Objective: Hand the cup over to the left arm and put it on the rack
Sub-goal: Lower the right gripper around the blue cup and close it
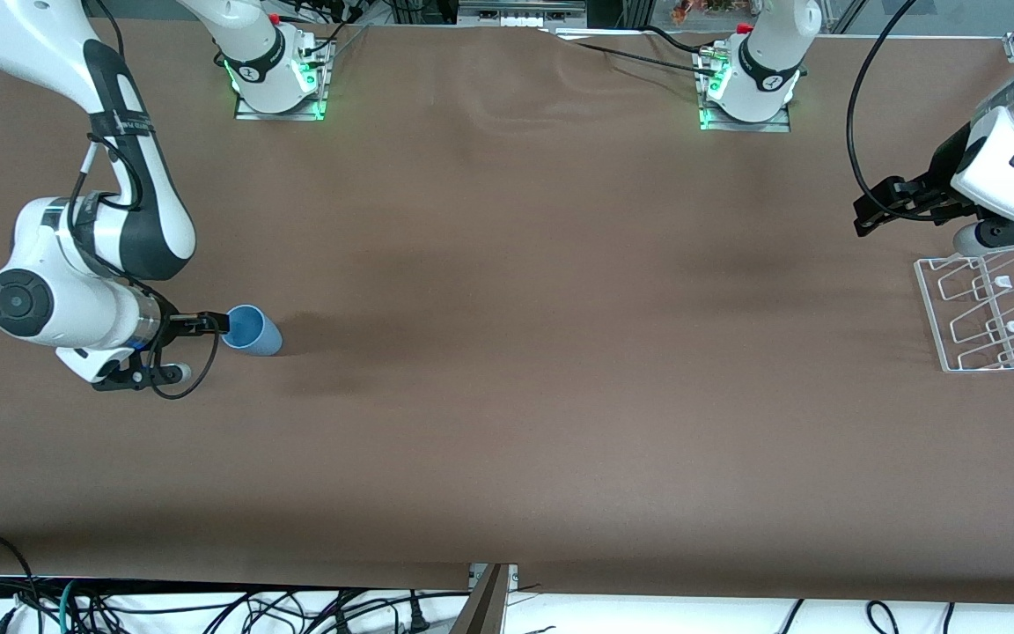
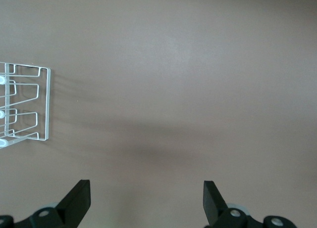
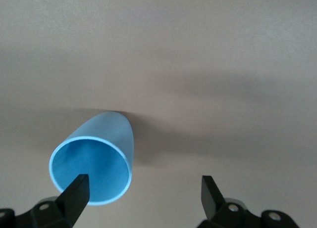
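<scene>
On the brown surface [image 1: 507, 396], the rack [image 1: 991, 313] sits under the waiting, spread left tool [image 1: 878, 207], while the upright cup [image 1: 253, 330] stands at the right tool [image 1: 199, 348], whose fingers gape, one fingertip [image 3: 74, 191] above the mouth, so a careless descent might knock it over.

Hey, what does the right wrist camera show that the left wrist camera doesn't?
Only the right wrist view shows the blue cup, standing upright with its open mouth up; one finger sits above the rim, the jaws open and not closed on it. Only the left wrist view shows the white wire rack, beside the open left gripper. Both show the brown table and a pair of black fingers spread apart.
</scene>
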Controlling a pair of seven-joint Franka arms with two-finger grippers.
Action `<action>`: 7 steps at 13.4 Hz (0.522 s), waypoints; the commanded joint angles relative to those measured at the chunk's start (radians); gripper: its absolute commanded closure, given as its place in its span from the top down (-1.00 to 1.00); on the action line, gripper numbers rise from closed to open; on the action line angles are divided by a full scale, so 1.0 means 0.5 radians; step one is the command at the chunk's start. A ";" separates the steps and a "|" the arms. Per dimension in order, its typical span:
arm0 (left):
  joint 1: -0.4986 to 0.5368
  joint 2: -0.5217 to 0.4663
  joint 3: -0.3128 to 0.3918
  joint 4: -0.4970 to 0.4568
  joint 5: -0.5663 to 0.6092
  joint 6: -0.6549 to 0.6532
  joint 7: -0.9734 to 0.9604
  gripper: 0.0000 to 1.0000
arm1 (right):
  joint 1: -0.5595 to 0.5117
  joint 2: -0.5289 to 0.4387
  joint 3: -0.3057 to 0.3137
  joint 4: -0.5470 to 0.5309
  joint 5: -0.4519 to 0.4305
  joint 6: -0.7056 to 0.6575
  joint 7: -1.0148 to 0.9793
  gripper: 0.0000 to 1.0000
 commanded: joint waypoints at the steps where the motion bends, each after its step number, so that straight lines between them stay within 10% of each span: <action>1: -0.001 -0.042 -0.094 -0.006 -0.021 -0.022 0.001 1.00 | -0.030 -0.023 0.033 -0.186 0.028 0.233 0.021 1.00; 7: 0.002 -0.088 -0.199 -0.018 -0.009 -0.089 0.001 1.00 | -0.027 0.023 0.036 -0.257 0.132 0.329 0.033 0.94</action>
